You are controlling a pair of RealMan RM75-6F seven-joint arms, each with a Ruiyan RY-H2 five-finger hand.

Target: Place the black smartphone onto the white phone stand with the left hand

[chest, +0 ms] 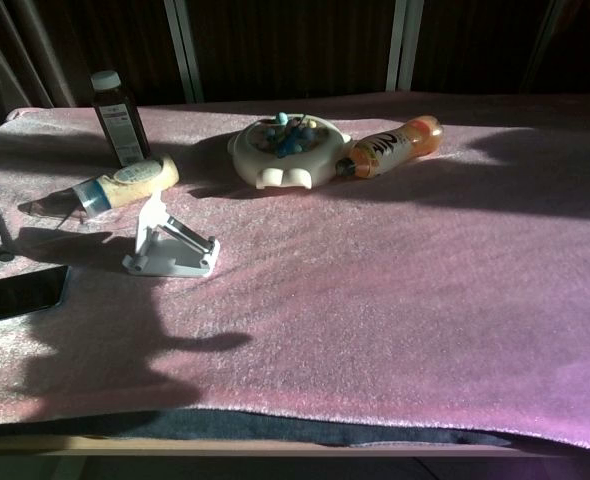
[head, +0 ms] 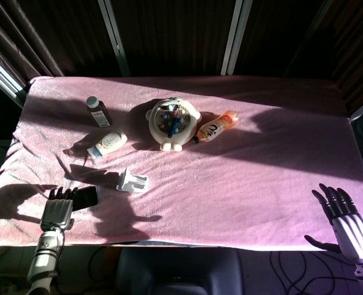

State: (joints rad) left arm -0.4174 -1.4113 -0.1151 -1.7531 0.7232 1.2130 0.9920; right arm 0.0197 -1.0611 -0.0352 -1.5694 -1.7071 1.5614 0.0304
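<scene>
The smartphone [head: 85,198] lies flat on the pink cloth [head: 243,184], just left of the white stand [head: 133,181], which is empty. It is partly covered by the left hand [head: 58,208]; whether the fingers are closed on it cannot be told. The right hand [head: 346,219] is held spread, holding nothing. Lifting and placing are judged to remain.

Head steeply overhead; chest low, perhaps nearer.
</scene>
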